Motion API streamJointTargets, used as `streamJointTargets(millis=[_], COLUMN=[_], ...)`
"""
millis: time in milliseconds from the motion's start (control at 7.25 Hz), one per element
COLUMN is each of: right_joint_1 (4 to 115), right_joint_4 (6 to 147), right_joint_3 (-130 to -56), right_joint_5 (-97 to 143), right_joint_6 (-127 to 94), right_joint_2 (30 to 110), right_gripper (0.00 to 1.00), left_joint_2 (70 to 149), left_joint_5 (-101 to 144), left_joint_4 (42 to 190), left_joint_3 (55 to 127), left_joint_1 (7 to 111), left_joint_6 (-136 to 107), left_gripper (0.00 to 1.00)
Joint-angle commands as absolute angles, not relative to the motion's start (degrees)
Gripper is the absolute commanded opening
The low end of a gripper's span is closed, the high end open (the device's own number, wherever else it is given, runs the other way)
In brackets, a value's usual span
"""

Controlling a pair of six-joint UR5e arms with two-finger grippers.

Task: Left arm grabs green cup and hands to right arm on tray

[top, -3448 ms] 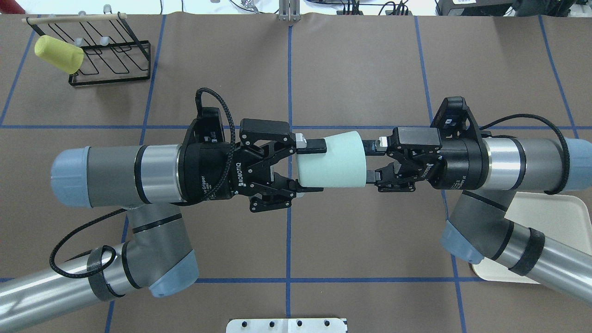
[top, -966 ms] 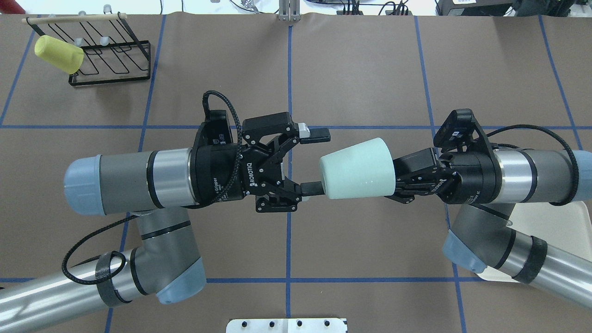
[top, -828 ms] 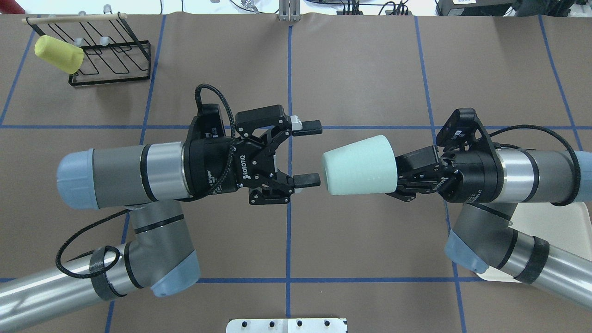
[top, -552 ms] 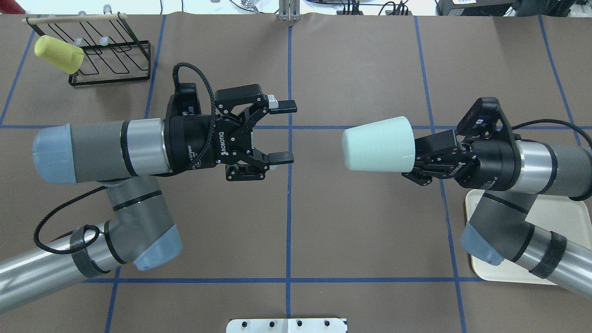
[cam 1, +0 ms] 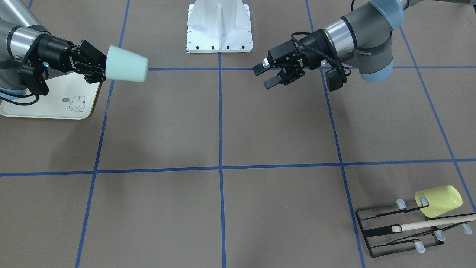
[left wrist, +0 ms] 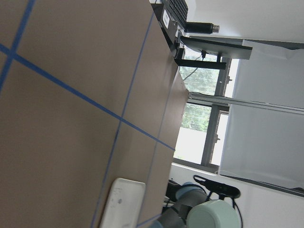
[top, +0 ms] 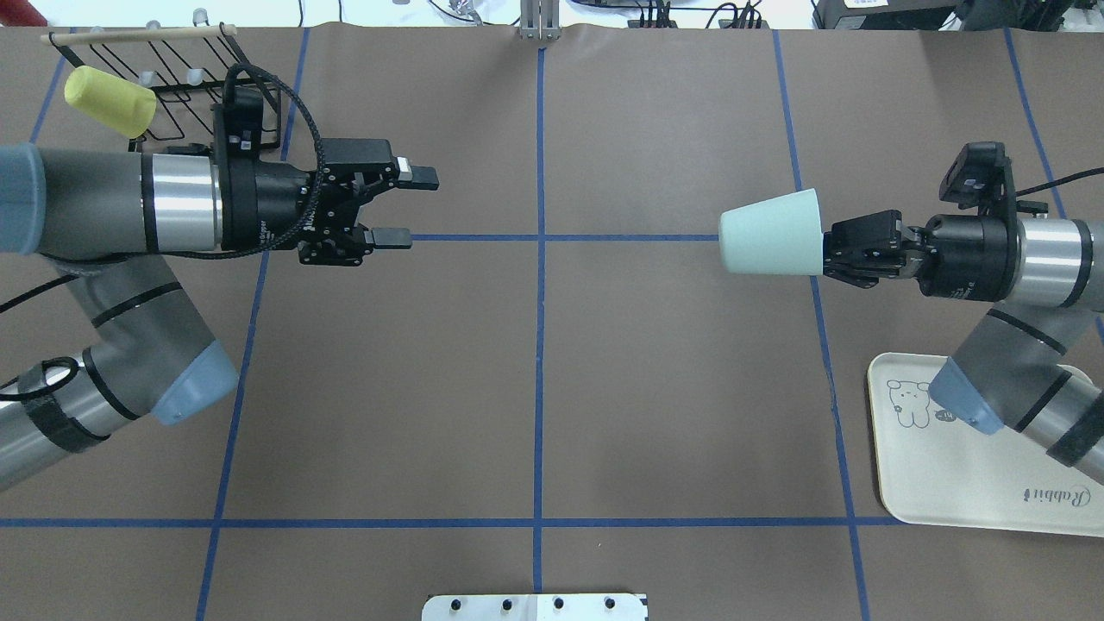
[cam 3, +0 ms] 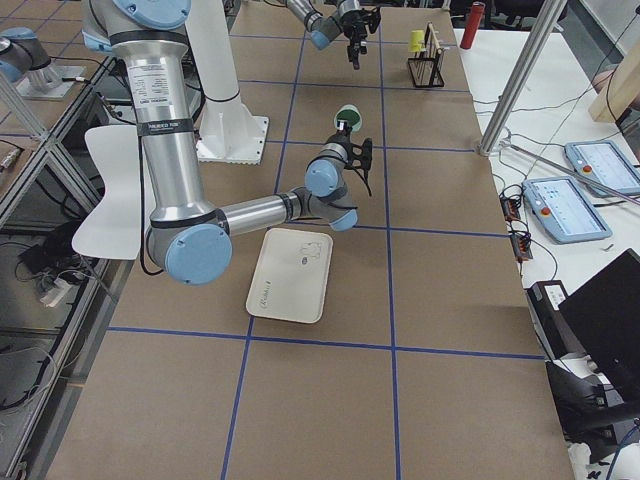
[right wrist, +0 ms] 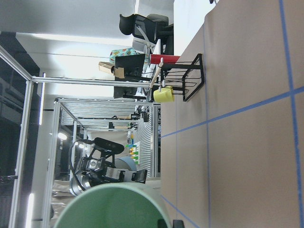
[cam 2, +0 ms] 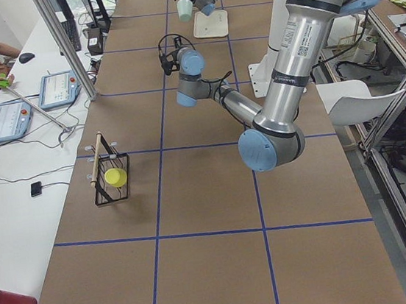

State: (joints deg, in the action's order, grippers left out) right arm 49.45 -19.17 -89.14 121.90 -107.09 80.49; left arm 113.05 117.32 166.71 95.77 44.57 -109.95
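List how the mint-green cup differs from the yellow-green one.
Colour: the green cup is pale mint, the yellow-green cup brighter yellow. Support: the green cup is held in the air by the right gripper, the yellow-green cup sits on a rack peg. Both are small, tapered, handleless.

Green cup (top: 768, 235): smooth matt plastic, clamped in the right gripper (top: 830, 252).
Tray (top: 949, 483): smooth cream plastic, near that gripper.
Table (top: 673, 388): matt brown paper, blue tape.
Left gripper (top: 412, 207): matt black, one bare metal block.
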Motion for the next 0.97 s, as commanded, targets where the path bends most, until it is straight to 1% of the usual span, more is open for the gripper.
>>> streamJointTargets(millis=[0,276,414,690,828], right_joint_1=[57.10,61.59,62.66,65.47,66.09], right_joint_4=[-4.13,11.71,14.65,24.56,30.18], right_joint_3=[-88.33,-88.86,-88.94,-89.12,-89.64], right_joint_5=[131.98,135.34,135.26,134.48,134.56], right_joint_6=[-93.32,-79.25,-74.40,-59.93,-54.63], right_joint_2=[80.86,81.47,84.52,88.92,90.95], right_gripper=[0.00,0.00,0.00,0.00,0.00], left_joint_2=[108.75,103.82,100.41,95.29,93.88], left_joint_5=[121.54,121.73,122.77,122.17,122.08], left_joint_4=[158.31,154.54,149.73,134.55,130.56], left_joint_3=[96.33,97.55,99.82,105.71,106.25], left_joint_1=[51.74,55.17,56.67,59.67,62.03], left_joint_6=[-100.32,-93.29,-85.60,-68.19,-61.33], left_gripper=[1.00,0.99,0.99,0.99,0.99])
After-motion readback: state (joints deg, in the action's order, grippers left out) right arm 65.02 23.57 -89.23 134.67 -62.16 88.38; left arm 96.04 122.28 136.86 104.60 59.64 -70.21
